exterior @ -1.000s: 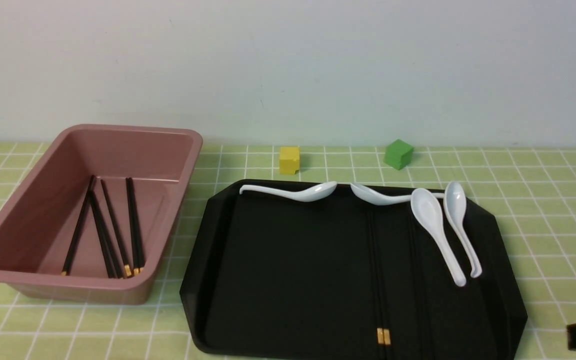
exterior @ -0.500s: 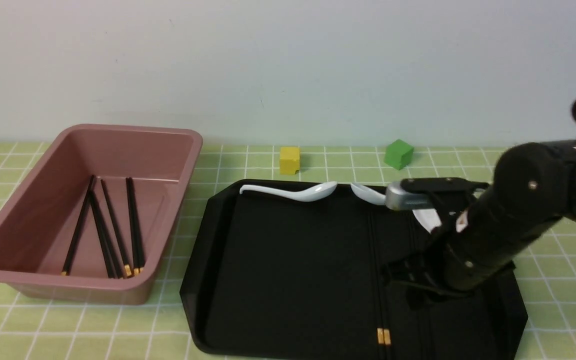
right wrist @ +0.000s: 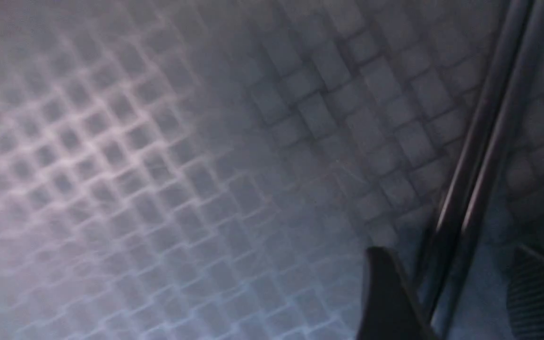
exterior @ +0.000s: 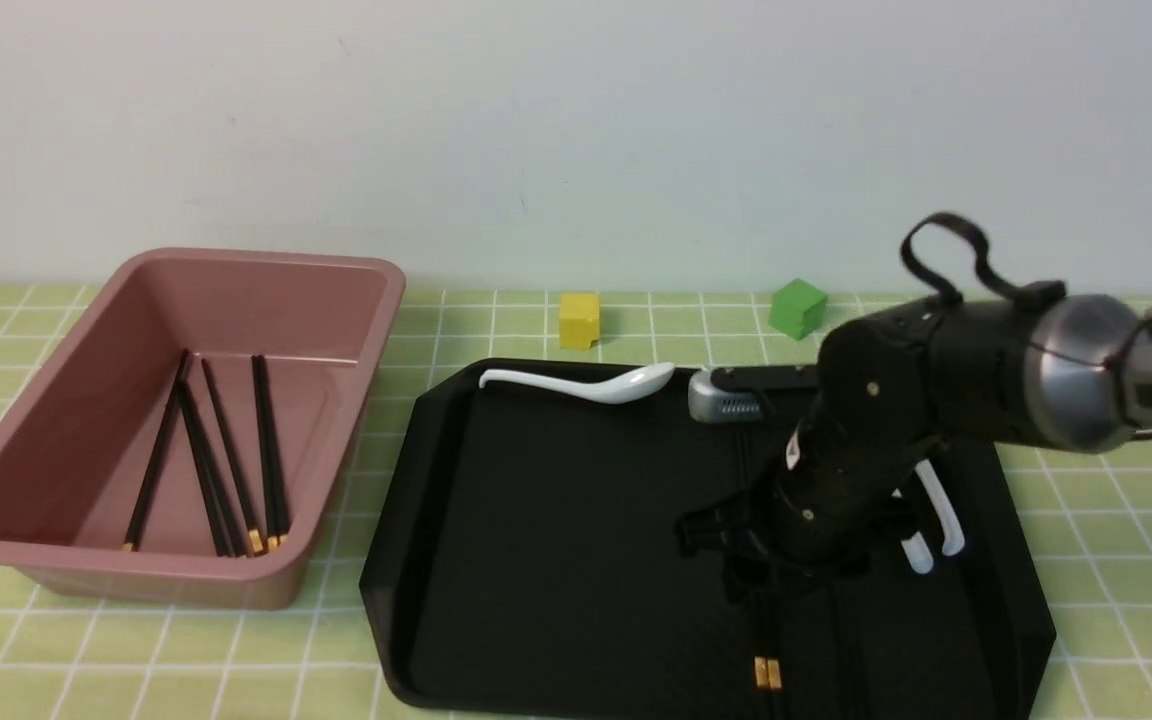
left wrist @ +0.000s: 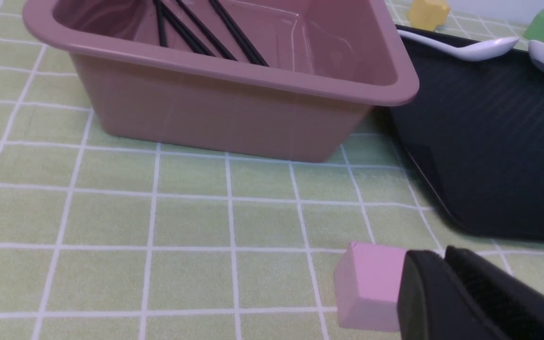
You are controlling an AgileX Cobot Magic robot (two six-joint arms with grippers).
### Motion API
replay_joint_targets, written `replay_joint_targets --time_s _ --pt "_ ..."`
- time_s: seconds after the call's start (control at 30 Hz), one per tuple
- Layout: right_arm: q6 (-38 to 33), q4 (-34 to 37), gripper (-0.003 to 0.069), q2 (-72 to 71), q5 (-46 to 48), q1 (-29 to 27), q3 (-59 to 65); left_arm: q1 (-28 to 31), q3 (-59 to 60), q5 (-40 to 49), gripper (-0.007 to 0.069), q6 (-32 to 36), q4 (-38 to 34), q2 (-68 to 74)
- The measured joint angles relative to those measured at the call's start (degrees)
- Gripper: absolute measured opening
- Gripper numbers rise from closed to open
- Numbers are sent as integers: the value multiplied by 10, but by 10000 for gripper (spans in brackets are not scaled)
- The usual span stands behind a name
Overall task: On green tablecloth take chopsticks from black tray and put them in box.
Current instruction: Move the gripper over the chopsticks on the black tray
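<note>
- Chopsticks (exterior: 767, 672) (one pair, gold tips nearest the front camera) lie side by side on the black tray (exterior: 536, 520), right of its middle.
- The right gripper (exterior: 762, 588) hangs low over them, its fingers (right wrist: 385, 293) spread, one on each side of the pair, pinching nothing.
- More black sticks (exterior: 226, 470) lie in the box (exterior: 256, 262), left of the tray on the green tablecloth (exterior: 1086, 420).
- A white spoon (exterior: 586, 385) rests at the tray's far rim.
- The left gripper (left wrist: 446, 264) sits just beside a pink cube (left wrist: 369, 283); its fingers lie close together, but I cannot tell whether they meet.
</note>
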Motion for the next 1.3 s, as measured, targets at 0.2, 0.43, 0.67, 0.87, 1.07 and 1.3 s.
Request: replay_joint_targets --time_s 0.2,0.43,0.67,0.87,1.07,1.3 --pt "0 -3 336 7 4 0 -7 0 0 0 62 0 0 0" --pt "-15 -4 128 3 23 0 -12 0 0 0 71 0 0 0" --pt "-17 -4 -13 -47 77 0 -35 0 0 0 71 0 0 0" --pt "-18 0 -13 -115 111 0 -55 0 0 0 73 0 0 0" --pt "-59 2 8 -107 126 0 -55 0 0 0 77 1 0 0" --pt "-89 7 207 -40 138 0 -55 0 0 0 87 1 0 0"
